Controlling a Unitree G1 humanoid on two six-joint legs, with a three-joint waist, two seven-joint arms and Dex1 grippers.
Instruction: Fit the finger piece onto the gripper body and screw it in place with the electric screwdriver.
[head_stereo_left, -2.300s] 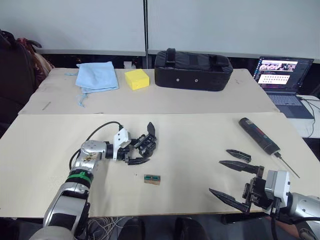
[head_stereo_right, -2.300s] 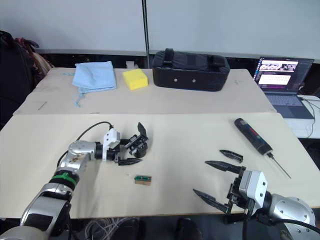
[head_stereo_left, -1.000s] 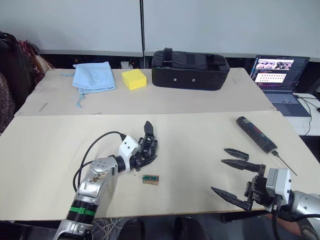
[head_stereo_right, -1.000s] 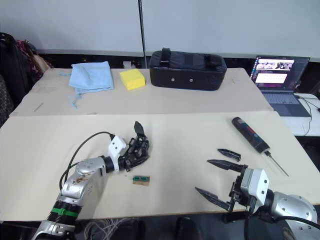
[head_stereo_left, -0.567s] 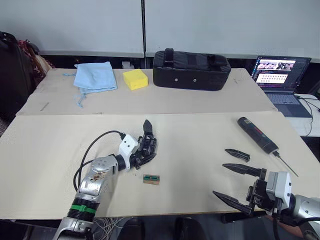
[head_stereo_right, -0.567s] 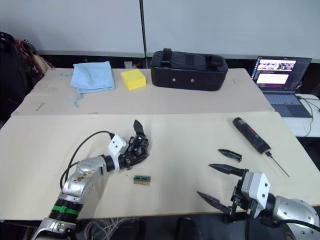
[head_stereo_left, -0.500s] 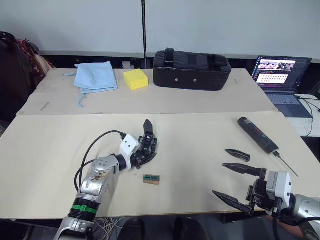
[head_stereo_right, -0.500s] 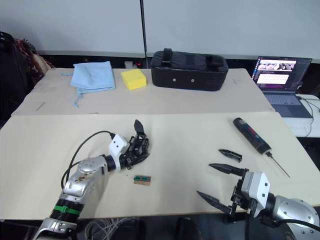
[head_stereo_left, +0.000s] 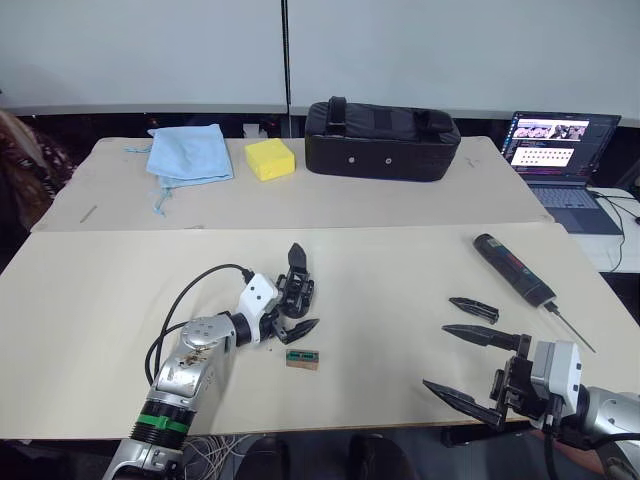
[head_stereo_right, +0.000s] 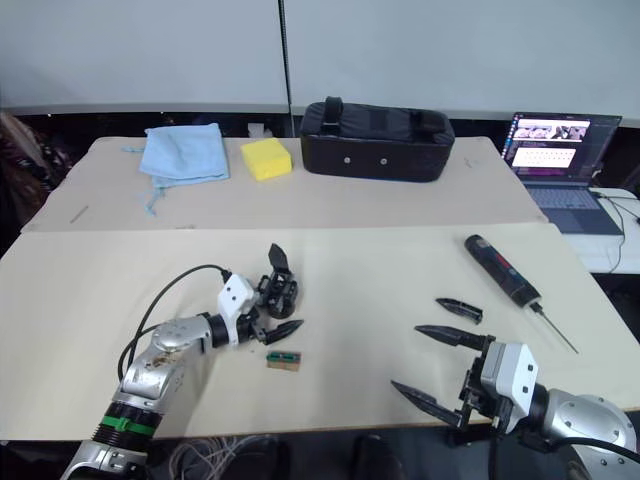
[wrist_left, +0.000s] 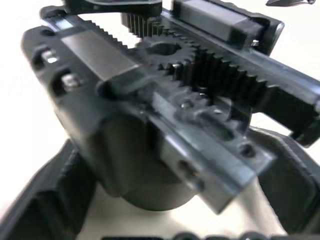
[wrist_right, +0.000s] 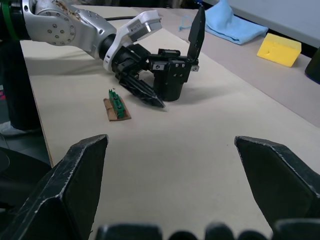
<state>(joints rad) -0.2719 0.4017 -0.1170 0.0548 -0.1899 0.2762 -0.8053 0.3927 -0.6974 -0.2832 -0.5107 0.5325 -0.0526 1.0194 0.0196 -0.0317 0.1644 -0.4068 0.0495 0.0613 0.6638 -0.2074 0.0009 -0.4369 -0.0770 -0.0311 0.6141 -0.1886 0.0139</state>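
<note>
The gripper body (head_stereo_left: 296, 293), a small black block with toothed racks, stands on the near table left of centre. My left gripper (head_stereo_left: 306, 286) is open around it: one finger (head_stereo_left: 296, 260) is mostly hidden behind the block, and the other lies low on the table in front. The block also looms large in the left wrist view (wrist_left: 165, 115). The finger piece (head_stereo_left: 474, 308) lies flat on the right. The electric screwdriver (head_stereo_left: 515, 269) lies beyond it, bit towards the table's near right edge. My right gripper (head_stereo_left: 435, 356) hangs open and empty, just nearer than the finger piece.
A small green-topped brown block (head_stereo_left: 303, 358) lies just in front of the left gripper. On the far table sit a blue cloth (head_stereo_left: 191, 153), a yellow sponge (head_stereo_left: 273, 158) and a black bag (head_stereo_left: 383, 126). A laptop (head_stereo_left: 560, 147) stands at the far right.
My left gripper's fingers were shut on the gripper body and have now spread apart, the lower one dropping to the table. My right gripper has hardly moved.
</note>
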